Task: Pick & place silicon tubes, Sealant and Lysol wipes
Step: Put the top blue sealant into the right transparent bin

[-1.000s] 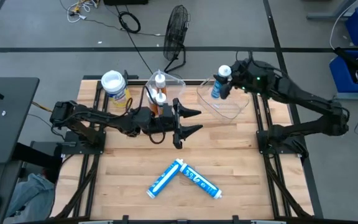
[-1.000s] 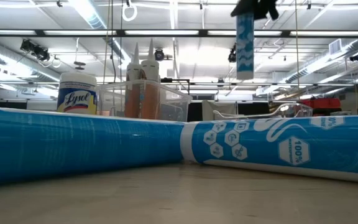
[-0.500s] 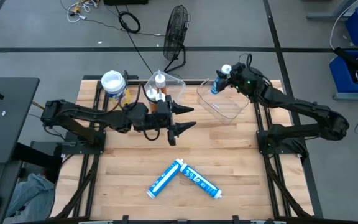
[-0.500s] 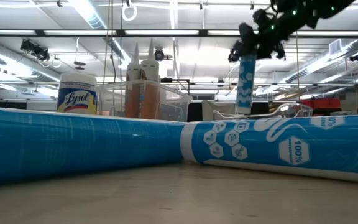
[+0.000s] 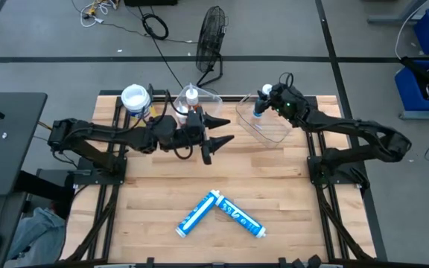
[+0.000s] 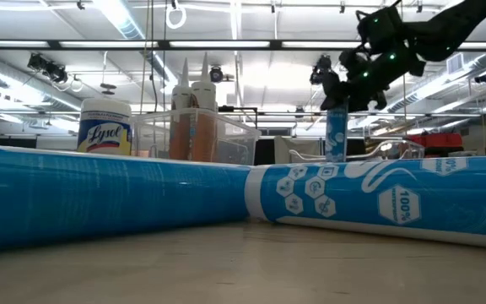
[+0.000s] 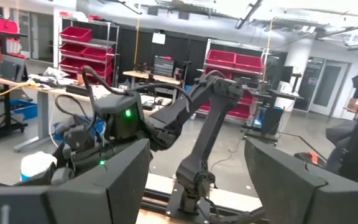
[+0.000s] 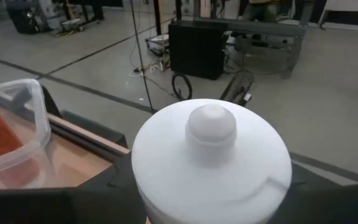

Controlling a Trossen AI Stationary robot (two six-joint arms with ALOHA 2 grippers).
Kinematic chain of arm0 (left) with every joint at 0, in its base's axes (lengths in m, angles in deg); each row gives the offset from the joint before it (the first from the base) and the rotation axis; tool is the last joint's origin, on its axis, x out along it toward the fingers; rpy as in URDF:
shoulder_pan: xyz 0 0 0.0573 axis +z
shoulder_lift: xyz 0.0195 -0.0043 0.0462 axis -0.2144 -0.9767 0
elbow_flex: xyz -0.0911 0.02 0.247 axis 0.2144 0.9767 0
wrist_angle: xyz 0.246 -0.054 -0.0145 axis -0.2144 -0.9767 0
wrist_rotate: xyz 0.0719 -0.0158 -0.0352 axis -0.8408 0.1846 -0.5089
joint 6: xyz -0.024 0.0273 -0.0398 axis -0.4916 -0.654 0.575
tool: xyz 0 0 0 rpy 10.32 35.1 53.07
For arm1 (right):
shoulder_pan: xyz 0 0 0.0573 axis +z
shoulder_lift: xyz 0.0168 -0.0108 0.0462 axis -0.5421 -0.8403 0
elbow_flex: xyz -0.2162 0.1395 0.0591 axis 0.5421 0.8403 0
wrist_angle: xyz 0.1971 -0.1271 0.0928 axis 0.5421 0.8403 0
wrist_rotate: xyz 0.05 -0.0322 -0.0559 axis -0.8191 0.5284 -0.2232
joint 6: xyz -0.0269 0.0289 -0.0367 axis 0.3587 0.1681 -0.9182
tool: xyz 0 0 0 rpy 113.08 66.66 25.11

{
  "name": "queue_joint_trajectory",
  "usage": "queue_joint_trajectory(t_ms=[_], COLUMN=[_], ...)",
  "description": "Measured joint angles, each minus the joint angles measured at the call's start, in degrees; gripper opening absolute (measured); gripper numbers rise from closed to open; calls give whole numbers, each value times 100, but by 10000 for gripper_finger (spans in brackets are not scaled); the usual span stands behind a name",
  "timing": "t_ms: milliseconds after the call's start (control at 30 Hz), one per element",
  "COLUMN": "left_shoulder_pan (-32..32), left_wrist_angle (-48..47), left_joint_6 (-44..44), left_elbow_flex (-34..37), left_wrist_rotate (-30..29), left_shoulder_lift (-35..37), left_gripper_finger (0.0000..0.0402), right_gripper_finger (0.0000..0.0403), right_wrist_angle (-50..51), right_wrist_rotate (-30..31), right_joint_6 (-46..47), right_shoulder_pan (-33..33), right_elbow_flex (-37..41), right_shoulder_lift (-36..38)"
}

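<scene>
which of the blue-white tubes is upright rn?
The blue-white tube gripped by the right gripper, standing over the clear tray at the back right. The other two tubes lie flat at the table's front.

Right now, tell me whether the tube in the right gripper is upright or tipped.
Upright. The blue-white tube hangs vertically under the right gripper, its lower end inside the clear container.

Table layout, as we see it
Wipes (image 5: pixel 136 100) rear left; bin (image 5: pixel 208 102) with two tubes (image 5: pixel 192 104) beside them; tray (image 5: pixel 268 126) to its right; two crossed tubes (image 5: pixel 219 213) lying in front.
</scene>
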Motion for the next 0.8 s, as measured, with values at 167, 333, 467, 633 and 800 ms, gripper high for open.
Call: queue_joint_trajectory(t_ms=[167,333,467,633,800], left_shoulder_pan=[107,108,104,108,106], left_wrist_angle=[2,4,4,4,4], left_joint_6=[40,103,128,127,127], left_elbow_flex=[0,0,0,0,0], left_wrist_rotate=[2,2,6,4,6], left_shoulder_lift=[0,-2,-2,-2,-4], left_gripper_finger=[268,268,268,268,268], right_gripper_finger=[206,206,206,206,244], right_wrist_angle=[-149,-265,-355,-342,-322], right_wrist_rotate=[-57,-94,-177,-179,-184], right_joint_6=[99,105,115,119,233], right_shoulder_pan=[-83,-158,-163,-161,-162], right_elbow_flex=[-41,-48,-50,-50,-50], right_shoulder_lift=[-396,-613,-650,-648,-648])
